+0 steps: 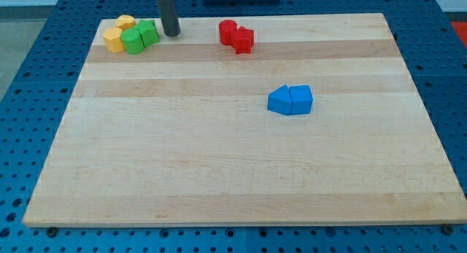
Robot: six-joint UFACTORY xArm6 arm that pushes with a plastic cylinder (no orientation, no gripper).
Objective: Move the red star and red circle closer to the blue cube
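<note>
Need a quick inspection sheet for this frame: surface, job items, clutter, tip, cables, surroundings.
Surface: wooden board, flat.
Job's things: red circle and red star touching near the view's top; blue cube below them to the view's right, against a blue wedge-like block.
Clutter: two yellow blocks and two green blocks clustered at the view's top left.
Grippers: none; my tip sits just right of the green blocks.
Cables: nothing seen.
Surroundings: blue perforated table.
</note>
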